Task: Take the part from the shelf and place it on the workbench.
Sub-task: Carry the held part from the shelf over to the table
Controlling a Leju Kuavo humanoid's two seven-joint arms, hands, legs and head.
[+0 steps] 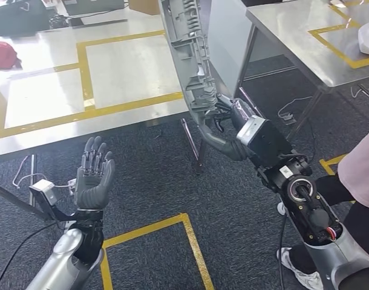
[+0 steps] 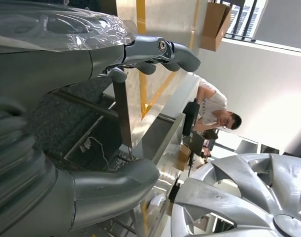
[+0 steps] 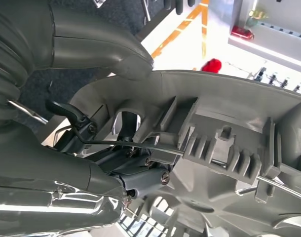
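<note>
right hand (image 1: 219,115) grips the rim of the grey wheel cover (image 1: 188,54), held edge-on in the air beside the workbench (image 1: 50,121) | left hand (image 1: 95,175) raised, fingers apart, holding nothing | person (image 1: 363,169) stands near the right arm

1. A dark grey carpeted floor (image 1: 155,181) carried yellow tape lines (image 1: 192,238).
2. A shiny steel bench (image 1: 50,115) marked with yellow tape stood ahead.
3. A second steel table (image 1: 292,36) stood at the right.
4. A red cloth item (image 1: 2,54) lay on the bench's far left.
</note>
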